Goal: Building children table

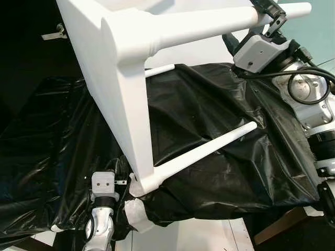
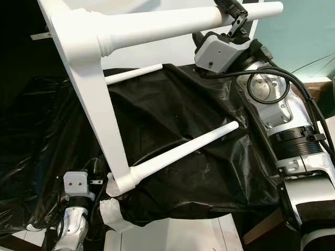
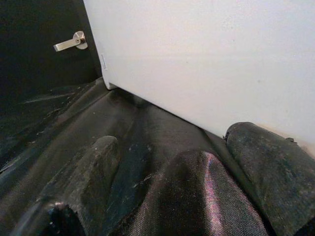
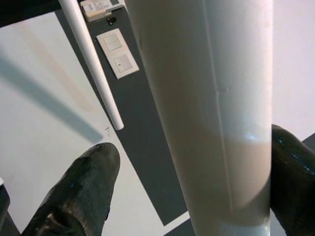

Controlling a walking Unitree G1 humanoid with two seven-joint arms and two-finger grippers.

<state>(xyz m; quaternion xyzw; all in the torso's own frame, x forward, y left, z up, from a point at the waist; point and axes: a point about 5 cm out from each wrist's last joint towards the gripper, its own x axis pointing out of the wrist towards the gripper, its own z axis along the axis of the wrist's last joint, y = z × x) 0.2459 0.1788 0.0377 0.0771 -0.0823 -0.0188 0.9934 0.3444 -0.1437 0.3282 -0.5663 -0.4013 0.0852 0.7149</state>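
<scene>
the small white table (image 1: 118, 78) lies tipped on its side on the black sheet (image 1: 209, 157). the right pincer (image 1: 272, 13) is open around its upper leg (image 1: 209, 23), probably to steady it; the left pincer (image 1: 118, 183), spread, rests beside the lower corner.

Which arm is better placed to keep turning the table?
Right. The right gripper straddles the upper table leg, fingers on both sides. The left gripper sits low against the tabletop on the black sheet.
</scene>
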